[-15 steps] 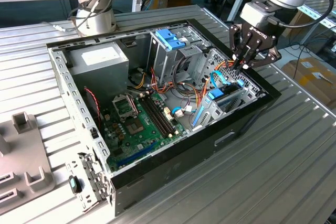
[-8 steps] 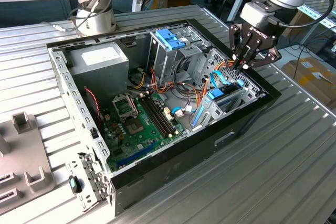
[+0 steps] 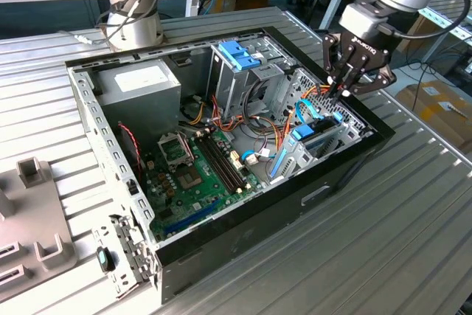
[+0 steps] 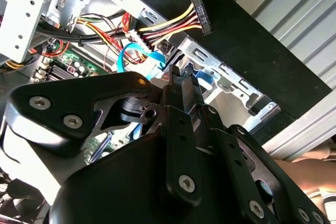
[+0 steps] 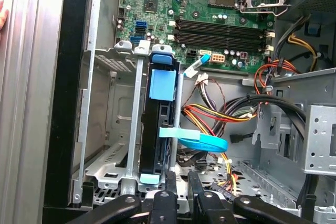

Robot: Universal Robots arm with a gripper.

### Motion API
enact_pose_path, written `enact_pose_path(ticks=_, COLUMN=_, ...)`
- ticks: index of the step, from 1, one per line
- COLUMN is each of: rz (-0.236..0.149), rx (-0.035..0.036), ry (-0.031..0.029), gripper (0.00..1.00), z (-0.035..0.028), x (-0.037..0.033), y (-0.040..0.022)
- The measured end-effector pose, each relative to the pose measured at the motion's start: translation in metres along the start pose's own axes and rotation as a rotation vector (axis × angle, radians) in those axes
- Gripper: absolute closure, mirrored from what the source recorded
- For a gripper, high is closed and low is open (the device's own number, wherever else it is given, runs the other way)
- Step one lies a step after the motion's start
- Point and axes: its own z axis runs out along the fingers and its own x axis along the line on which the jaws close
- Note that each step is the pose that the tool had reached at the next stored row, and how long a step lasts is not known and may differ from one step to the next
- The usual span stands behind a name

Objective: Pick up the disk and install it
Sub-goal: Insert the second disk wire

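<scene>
My pincer (image 3: 344,88) hangs over the computer case's (image 3: 221,245) edge at the exterior view's right, its fingers (image 5: 195,184) drawn close together with nothing between them, off to one side of the disk (image 5: 159,129). The disk stands on edge in its metal bay (image 5: 113,145), light-blue rail tabs uppermost. I judge it stiff, fairly heavy and shock-sensitive; the rail ends look like the safest hold. Room is tight: bay walls flank it, and a blue ribbon cable (image 5: 202,141) and the wire bundle (image 5: 220,114) crowd one side.
</scene>
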Motion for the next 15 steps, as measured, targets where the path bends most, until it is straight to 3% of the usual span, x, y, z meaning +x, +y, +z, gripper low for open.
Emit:
enact_pose_path(ticks=2, rz=-0.020, rx=-0.0002, ry=0.0003, gripper=0.76, z=0.0000, x=0.0000, y=-0.0001)
enact_pose_path(ticks=6, rz=-0.095, rx=-0.0012, ry=0.0015, gripper=0.76, z=0.0000, x=-0.0002, y=-0.0006)
enact_pose_path(ticks=15, rz=-0.101, rx=-0.0013, ry=0.0016, gripper=0.76, z=0.0000, x=-0.0002, y=-0.0014)
